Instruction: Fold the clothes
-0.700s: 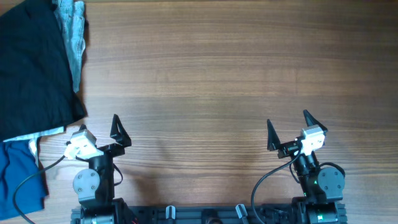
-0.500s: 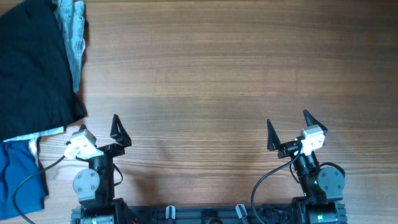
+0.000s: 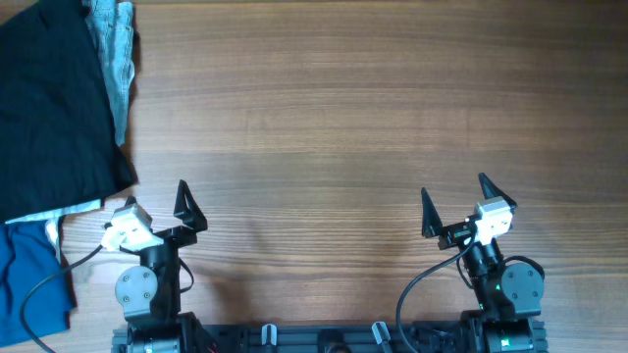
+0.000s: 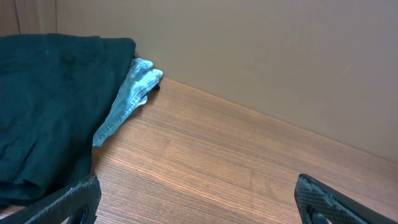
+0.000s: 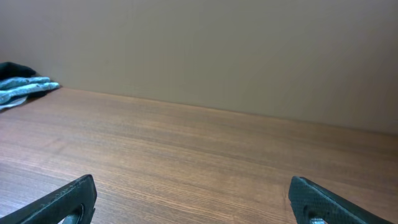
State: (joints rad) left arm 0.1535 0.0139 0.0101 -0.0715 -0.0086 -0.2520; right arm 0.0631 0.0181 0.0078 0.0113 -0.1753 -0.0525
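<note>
The black shorts [image 3: 49, 103] lie in a heap at the table's far left, with a strip of pale lining along their near edge; they also show in the left wrist view [image 4: 46, 106]. My left gripper [image 3: 157, 208] is open and empty, near the front edge just right of the shorts, not touching them. In the left wrist view the jaws [image 4: 198, 200] hang wide over bare wood. My right gripper [image 3: 454, 201] is open and empty at the front right, far from the clothes. Its jaws [image 5: 194, 199] are spread over bare wood.
Light-blue denim shorts [image 3: 113, 54] lie partly under the black shorts at the far left corner; they also show in the left wrist view [image 4: 127, 99] and the right wrist view [image 5: 22, 89]. A bright blue garment [image 3: 29, 270] lies at the front left. A plain wall stands behind the table.
</note>
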